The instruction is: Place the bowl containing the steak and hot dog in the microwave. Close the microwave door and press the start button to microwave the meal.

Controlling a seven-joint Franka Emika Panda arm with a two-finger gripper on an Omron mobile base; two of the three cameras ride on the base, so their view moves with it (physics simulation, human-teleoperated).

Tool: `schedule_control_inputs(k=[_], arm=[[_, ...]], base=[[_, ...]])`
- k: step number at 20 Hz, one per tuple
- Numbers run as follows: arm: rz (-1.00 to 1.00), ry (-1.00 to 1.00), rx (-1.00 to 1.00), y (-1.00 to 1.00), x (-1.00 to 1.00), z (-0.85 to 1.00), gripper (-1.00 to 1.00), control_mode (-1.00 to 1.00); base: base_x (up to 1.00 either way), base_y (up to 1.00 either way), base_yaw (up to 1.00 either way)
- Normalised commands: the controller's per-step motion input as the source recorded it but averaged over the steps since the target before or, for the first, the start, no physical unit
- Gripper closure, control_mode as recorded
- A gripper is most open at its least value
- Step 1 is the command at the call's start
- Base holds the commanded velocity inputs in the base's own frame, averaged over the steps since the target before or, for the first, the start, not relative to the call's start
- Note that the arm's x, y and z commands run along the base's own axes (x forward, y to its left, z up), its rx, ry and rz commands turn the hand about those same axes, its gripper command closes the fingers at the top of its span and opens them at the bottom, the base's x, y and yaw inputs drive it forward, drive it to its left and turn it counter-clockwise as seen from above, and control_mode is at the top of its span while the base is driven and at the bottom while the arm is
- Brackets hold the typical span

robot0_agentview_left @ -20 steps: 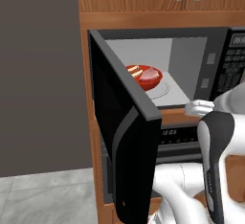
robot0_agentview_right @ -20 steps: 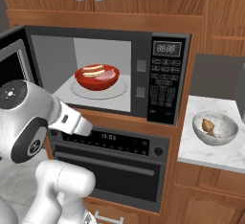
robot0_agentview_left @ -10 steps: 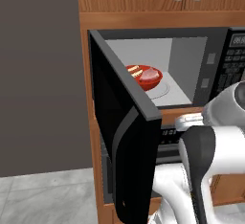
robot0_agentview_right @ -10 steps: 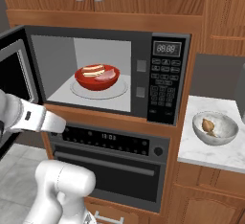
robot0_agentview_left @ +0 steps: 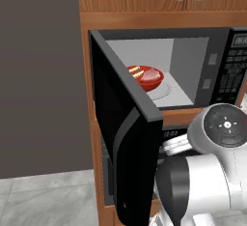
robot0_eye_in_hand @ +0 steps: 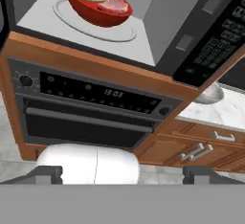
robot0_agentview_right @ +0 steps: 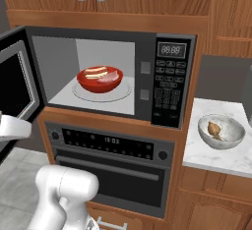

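The red bowl (robot0_agentview_right: pixel 100 80) rests on the glass turntable (robot0_agentview_right: pixel 102 92) inside the black microwave (robot0_agentview_right: pixel 170 84). In it lie the hot dog (robot0_agentview_right: pixel 95 71) and the pink steak (robot0_agentview_right: pixel 111 78). The microwave door (robot0_agentview_left: pixel 125 138) stands swung wide open to the left. From the hand view, the bowl (robot0_eye_in_hand: pixel 98 5) is up and to the left, above the oven front. My gripper (robot0_eye_in_hand: pixel 124 173) is open and holds nothing; its fingertips (robot0_eye_in_hand: pixel 48 173) stand far apart. It hangs low, in front of the oven and well back from the cavity.
A built-in oven (robot0_agentview_right: pixel 113 148) with a long handle sits under the microwave. On the marble counter (robot0_agentview_right: pixel 216 155) to the right stands a pale grey bowl (robot0_agentview_right: pixel 221 130) with a brown lump of food. The keypad (robot0_agentview_right: pixel 166 89) is right of the cavity. Wood cabinets hang above.
My arm has swung back and to the left, away from the cavity; in the right base view only a white piece of the gripper at the left edge and the lower arm at the bottom are left. Bowl and door have not moved.
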Motion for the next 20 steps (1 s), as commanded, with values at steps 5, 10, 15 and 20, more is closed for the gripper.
schedule_control_inputs(k=[5, 10, 15, 20], arm=[[0.05, 0.0, -0.2, 0.42, -0.43, 0.0, -1.0, -1.0], [0.01, 0.0, -0.23, 0.59, -0.31, 0.0, -1.0, -1.0], [0.0, 0.0, -0.22, 0.59, -0.23, 0.0, -1.0, -1.0], [0.0, -0.02, -0.16, 0.24, -0.43, 0.0, -1.0, -1.0]], base=[[0.0, 0.0, 0.0], [0.0, 0.0, 0.0], [0.0, 0.0, 0.0], [0.0, 0.0, 0.0]])
